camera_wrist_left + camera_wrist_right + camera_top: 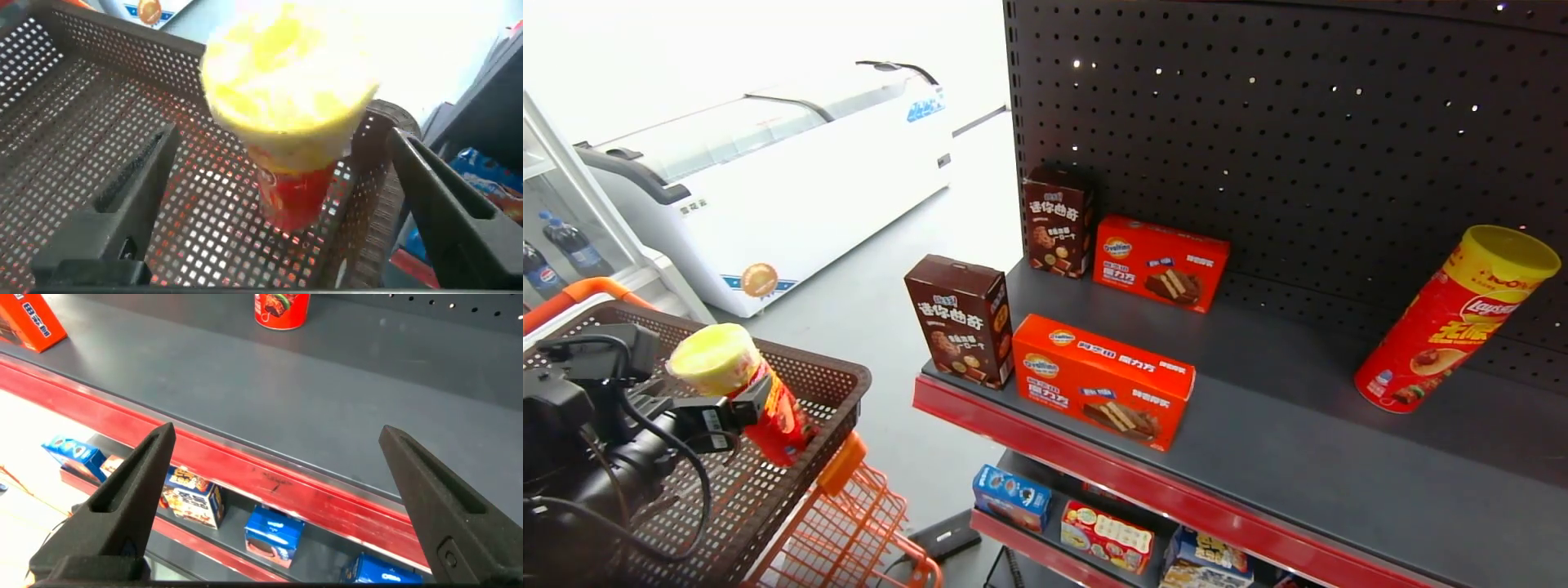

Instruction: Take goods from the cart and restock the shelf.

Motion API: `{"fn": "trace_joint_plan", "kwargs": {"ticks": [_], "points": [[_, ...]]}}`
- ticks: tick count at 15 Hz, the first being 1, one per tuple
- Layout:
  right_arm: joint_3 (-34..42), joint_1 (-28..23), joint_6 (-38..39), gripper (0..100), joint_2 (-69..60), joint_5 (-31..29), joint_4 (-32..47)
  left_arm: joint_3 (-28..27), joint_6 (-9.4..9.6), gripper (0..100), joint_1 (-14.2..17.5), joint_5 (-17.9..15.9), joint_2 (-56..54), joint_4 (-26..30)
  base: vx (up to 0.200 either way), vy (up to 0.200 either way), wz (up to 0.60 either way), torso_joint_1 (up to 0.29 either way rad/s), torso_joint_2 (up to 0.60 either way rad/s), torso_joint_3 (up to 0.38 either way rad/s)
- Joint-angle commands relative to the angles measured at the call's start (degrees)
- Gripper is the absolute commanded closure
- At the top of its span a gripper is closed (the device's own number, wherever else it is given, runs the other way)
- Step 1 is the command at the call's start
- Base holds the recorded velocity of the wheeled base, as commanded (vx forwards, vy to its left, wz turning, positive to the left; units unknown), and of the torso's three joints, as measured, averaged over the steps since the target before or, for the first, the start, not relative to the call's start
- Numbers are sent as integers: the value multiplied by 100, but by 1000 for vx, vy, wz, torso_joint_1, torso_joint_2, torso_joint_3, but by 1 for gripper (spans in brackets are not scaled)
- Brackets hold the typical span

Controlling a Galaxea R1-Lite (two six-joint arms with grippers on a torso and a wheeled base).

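Standing in the cart, close to the corner nearest the shelf, the can is seen as a red tube with printed pictures, capped by a pale yellow lid. From the left wrist view the lid is looked down on, with the red body narrowing below it toward the brown mesh floor. Whether the can is quite upright cannot be told.

The left arm is held low over the cart, its wrist and cables above the basket. The left claw is placed around the can, its fingers spread wide to either side of the tube; a gap is visible on both sides, so nothing is clamped.

The right claw is held above the shelf's red front edge, pointed nearly level toward the shelf, with its fingers set well apart and nothing between them.

On the shelf a second can is stood against the pegboard, well apart from two brown boxes and two orange boxes further left. A white freezer is seen behind the cart.
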Motion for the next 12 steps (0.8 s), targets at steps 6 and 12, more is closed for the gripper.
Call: {"fn": "trace_joint_plan", "kwargs": {"ticks": [6,12], "points": [[0,0,0,0,8,1,0,-1070,-85,0,2,8,1765,-663,0,0,0,0,0,0],[0,0,0,0,8,1,0,-1474,-85,100,64,8,2064,-707,0,0,0,0,0,0]]}}
